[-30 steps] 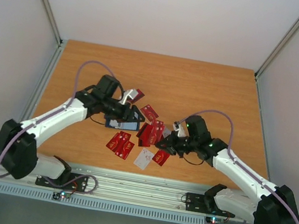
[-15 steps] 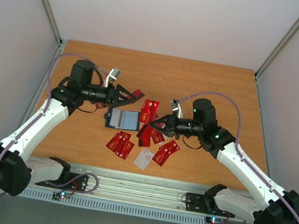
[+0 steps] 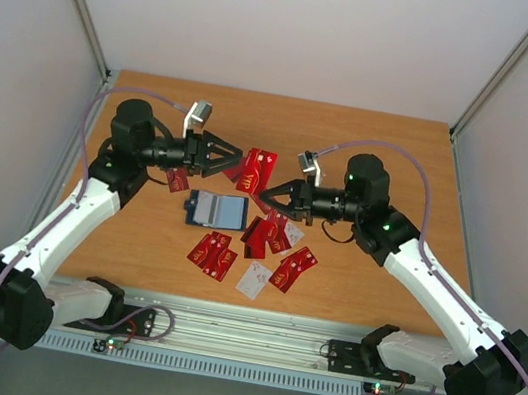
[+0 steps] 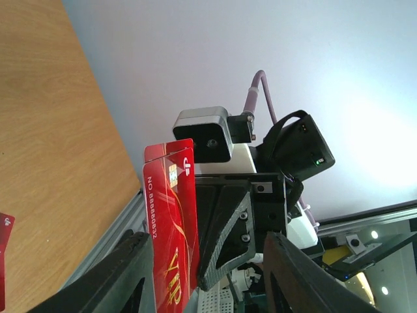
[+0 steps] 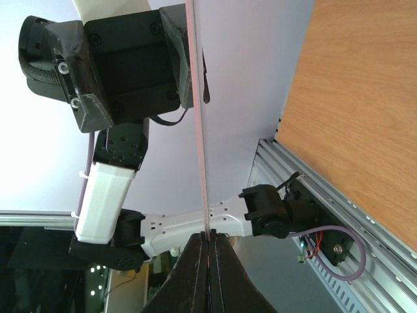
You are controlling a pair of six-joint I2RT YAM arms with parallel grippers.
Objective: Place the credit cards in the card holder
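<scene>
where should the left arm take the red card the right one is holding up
Take the card by its free end, the part beyond the right end effector, which pinches the other end. It stands on edge in mid-air, just in front of the open fingers of the left end effector, so come in along its length and close on the two flat faces.

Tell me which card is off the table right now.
The red VIP card pinched in the right gripper, on edge just in front of the left gripper's open fingers. The other cards lie flat on the table.
</scene>
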